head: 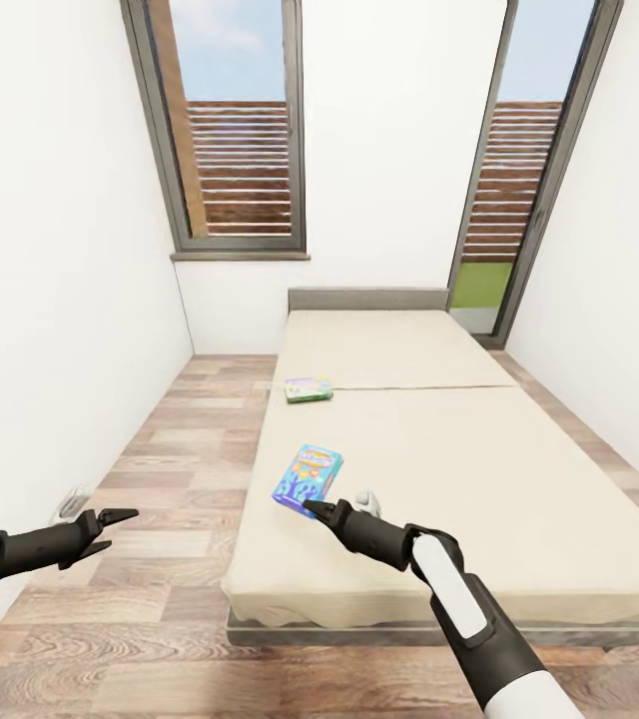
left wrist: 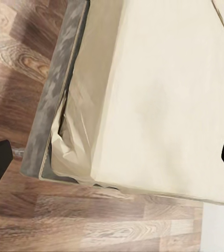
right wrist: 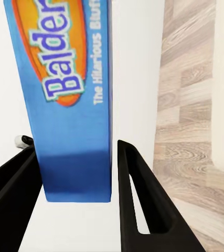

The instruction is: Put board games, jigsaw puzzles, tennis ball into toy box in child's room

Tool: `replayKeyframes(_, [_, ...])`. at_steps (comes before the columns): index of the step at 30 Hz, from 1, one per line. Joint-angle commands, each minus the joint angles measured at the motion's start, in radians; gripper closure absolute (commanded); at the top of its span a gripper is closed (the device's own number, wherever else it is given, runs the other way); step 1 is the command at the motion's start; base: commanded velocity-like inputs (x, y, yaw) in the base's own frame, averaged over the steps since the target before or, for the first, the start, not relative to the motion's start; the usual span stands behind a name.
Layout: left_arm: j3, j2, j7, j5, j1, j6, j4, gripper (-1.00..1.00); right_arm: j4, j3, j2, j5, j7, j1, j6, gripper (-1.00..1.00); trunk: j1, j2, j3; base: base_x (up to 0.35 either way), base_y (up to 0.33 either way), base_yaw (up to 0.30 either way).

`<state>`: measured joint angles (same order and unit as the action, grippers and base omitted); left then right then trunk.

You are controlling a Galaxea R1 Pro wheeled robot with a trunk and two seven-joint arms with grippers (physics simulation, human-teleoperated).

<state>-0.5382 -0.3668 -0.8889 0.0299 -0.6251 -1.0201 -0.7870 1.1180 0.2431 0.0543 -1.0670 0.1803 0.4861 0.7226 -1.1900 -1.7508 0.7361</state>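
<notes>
Black fingers of the right gripper (head: 312, 506) bracket the near end of a blue board game box (head: 308, 475), seen just below the middle of the head view, on the bed (head: 479, 479); in the right wrist view the box (right wrist: 72, 105) stands between the two fingers (right wrist: 135, 199), with a narrow gap visible on one side, so whether the gripper has closed on it or merely straddles it cannot be told. The box looks like printed cardboard: light, stiff, flat-sided and somewhat slick, likely to slip or twist if pinched only at a corner, so a hold across its narrow thickness, well in from the edge, seems soundest. A second board game, the green one (head: 309, 389), lies farther up the mattress, near its left edge, well apart from the first. At lower left of the head view the left gripper (head: 110, 529) hangs over the wood floor (head: 160, 469) with its fingers parted and nothing between them; its wrist camera looks down on the corner of the bed (left wrist: 159, 105) and its grey frame (left wrist: 56, 89).
</notes>
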Motion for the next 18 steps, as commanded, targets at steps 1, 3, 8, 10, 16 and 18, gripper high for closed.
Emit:
replayKeyframes(1, [-0.002,0.0,-0.001,0.002,-0.001,-0.008,0.0,-1.0,0.002,-0.001,0.0,0.006,0.001,0.0,0.002,1.0,0.004,0.007,-0.002,0.0,0.0,0.0])
replayKeyframes(3, [-0.002,0.0,-0.001,0.002,-0.001,-0.008,0.0,-1.0,0.002,-0.003,0.0,0.006,-0.001,0.0,0.0,1.0,0.012,0.021,-0.009,0.0,0.0,0.0])
replayKeyframes(8, [0.0,0.007,0.0,0.002,-0.001,-0.007,0.001,-1.0,0.003,-0.004,0.002,0.006,-0.002,-0.001,-0.003,1.0,0.031,0.056,-0.024,0.0,0.0,0.0])
replayKeyframes(10, [0.0,0.008,0.0,0.002,-0.001,-0.006,0.001,-1.0,0.003,-0.005,0.003,0.006,-0.002,-0.001,-0.005,1.0,0.039,0.07,-0.03,0.0,0.0,0.0])
replayKeyframes(16, [0.0,0.011,0.001,0.002,-0.001,-0.006,0.0,-1.0,0.0,-0.003,0.007,0.006,-0.004,-0.001,-0.005,1.0,0.062,0.112,-0.049,0.0,0.0,0.0])
replayKeyframes(18, [0.0,0.011,0.001,0.002,-0.001,-0.006,0.0,-1.0,0.0,-0.003,0.007,0.007,-0.005,-0.001,-0.006,1.0,0.069,0.126,-0.056,0.0,0.0,0.0])
